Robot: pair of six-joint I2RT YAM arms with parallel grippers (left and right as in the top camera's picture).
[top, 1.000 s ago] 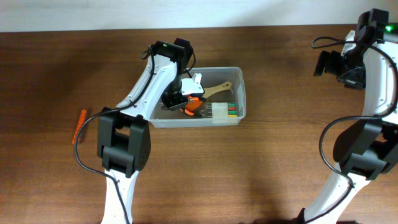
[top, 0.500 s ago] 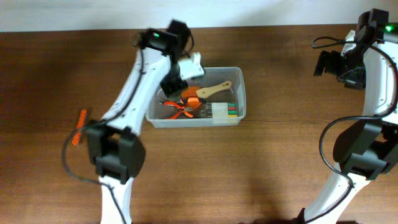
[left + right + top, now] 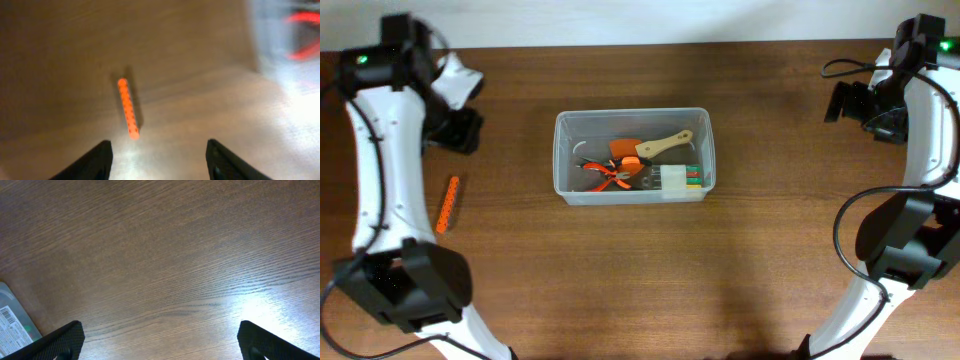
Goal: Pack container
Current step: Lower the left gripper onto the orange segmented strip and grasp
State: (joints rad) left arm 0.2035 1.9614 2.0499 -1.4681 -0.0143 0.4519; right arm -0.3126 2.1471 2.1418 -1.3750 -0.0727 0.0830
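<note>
The clear plastic container (image 3: 562, 150) stands at the table's middle and holds orange-handled pliers (image 3: 607, 175), a wooden-handled spatula (image 3: 663, 146) and a white block with coloured parts (image 3: 682, 178). An orange perforated stick (image 3: 447, 204) lies on the wood to its left; in the left wrist view that stick (image 3: 127, 107) lies ahead of the fingers. My left gripper (image 3: 157, 159) hovers open and empty above the table near the stick, seen from overhead at the far left (image 3: 460, 128). My right gripper (image 3: 160, 341) hangs open and empty over bare wood at the far right (image 3: 850, 103).
A blurred corner of the container (image 3: 285, 45) shows at the upper right of the left wrist view, and its labelled corner (image 3: 12, 322) at the lower left of the right wrist view. The table's back edge meets a white wall (image 3: 640, 20).
My left gripper rose out of the container, swung far left and opened to hover above the orange stick. The right arm has not moved.
</note>
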